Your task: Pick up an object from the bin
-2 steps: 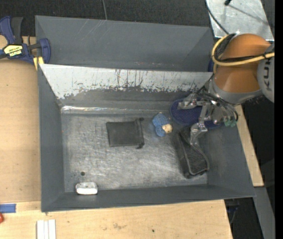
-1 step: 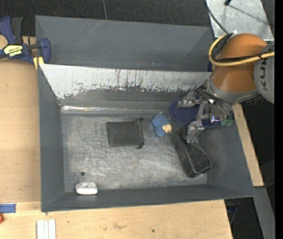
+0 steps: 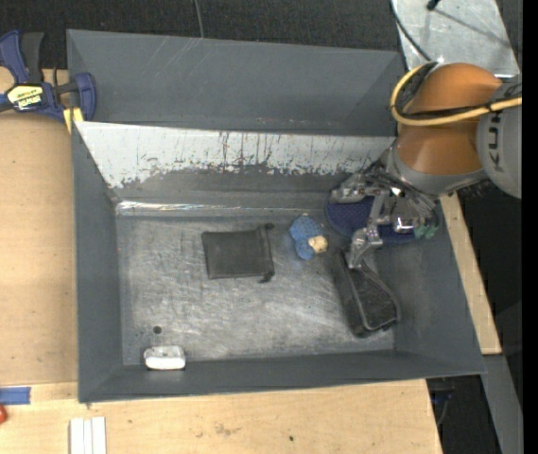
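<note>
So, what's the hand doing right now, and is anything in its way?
Hand low at right of bin, over a dark blue thing. Close by: black oblong thing, small blue piece.

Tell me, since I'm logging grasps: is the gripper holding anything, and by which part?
Cannot be told: the gripper hangs over the upper end of the black oblong thing.

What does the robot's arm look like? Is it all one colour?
No. The arm is silver-grey, with a big round orange cover at its wrist. A yellowish cable loops around that cover. The gripper below it is small, made of shiny grey metal with dark parts.
</note>
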`<state>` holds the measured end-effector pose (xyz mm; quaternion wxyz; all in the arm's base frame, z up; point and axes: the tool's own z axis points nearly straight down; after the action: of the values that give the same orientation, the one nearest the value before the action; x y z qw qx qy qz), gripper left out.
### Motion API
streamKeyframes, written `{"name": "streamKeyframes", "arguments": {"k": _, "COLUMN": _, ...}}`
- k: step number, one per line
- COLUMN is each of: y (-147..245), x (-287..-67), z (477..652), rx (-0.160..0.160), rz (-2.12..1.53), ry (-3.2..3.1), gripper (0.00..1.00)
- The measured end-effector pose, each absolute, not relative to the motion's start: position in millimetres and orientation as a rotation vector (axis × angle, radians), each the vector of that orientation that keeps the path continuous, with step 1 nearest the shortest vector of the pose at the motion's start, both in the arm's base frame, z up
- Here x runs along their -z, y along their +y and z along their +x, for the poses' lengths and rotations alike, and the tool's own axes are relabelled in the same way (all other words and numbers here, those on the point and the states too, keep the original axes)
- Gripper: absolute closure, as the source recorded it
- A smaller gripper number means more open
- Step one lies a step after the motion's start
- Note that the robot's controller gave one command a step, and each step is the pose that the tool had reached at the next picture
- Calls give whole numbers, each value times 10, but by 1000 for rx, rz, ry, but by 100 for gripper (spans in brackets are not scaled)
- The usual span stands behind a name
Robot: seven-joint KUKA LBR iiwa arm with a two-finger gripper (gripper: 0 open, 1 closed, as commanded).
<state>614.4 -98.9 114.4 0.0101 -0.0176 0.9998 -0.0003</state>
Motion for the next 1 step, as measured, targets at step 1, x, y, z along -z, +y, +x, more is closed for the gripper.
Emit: {"name": "streamKeyframes", "arguments": {"k": 1, "y": -287, "x": -847, "z": 5965, "rx": -6, "rz": 560, "ry": 3090, "gripper": 0}}
